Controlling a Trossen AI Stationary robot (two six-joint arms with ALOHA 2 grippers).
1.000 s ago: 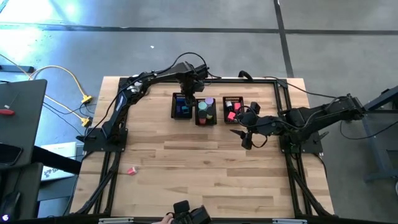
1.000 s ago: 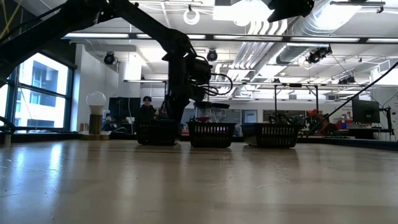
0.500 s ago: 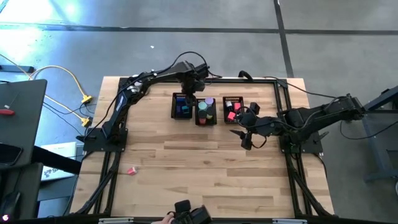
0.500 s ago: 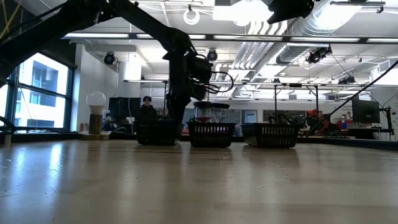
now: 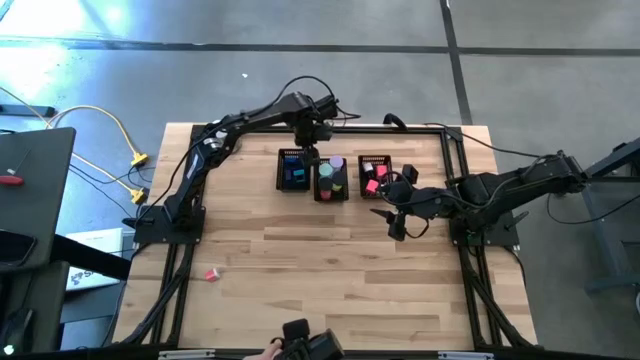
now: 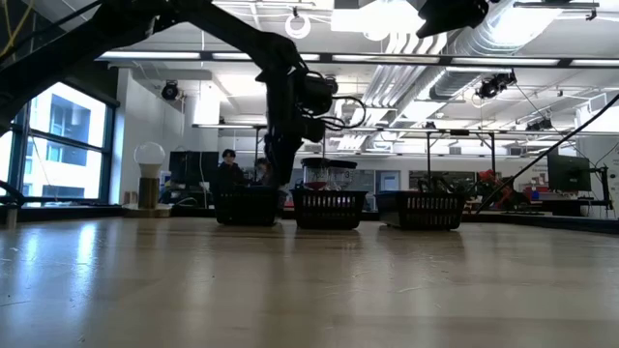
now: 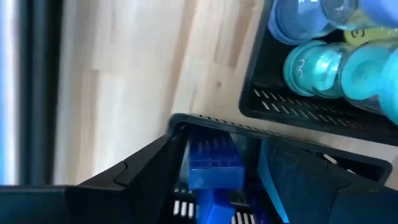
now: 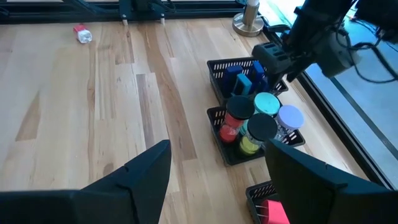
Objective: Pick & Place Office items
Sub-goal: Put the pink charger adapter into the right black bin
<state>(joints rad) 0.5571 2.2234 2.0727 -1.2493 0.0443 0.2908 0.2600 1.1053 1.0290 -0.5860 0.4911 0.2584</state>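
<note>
From the high view I have my left hand [image 5: 312, 128] over the far rim of the left mesh bin [image 5: 292, 171], upper middle of the frame. That bin holds blue pieces; the middle bin [image 5: 331, 179] carries round pots in purple, teal and green; the right bin [image 5: 374, 172] shows pink blocks [image 5: 371, 177]. My right hand [image 5: 396, 222] hangs over bare counter [image 5: 330, 270] just below the right bin. One pink piece [image 5: 211, 274] lies alone at lower left, well apart from everything.

In the low view the three bins sit in a row at mid-frame, and the left arm [image 6: 285, 106] stands above the leftmost one. I can't see the stray piece from here.

In the left wrist view my fingers [image 7: 146, 171] stand apart with nothing between them. A blue block [image 7: 214, 160] sits inside the bin below them, and teal-lidded pots [image 7: 317, 65] show in the neighbouring bin at upper right.

In the right wrist view those fingers [image 8: 146, 171] are apart and empty too. The stray pink piece [image 8: 82, 33] is at upper left, and the left arm is over the far bin [image 8: 239, 71] at upper right.

My read is that the left hand has just made a drop and this step is the pull-away. Next I need to clear the bin rim, swing down to the stray pink piece, and settle the open fingers either side of it. It's small, so alignment matters.
</note>
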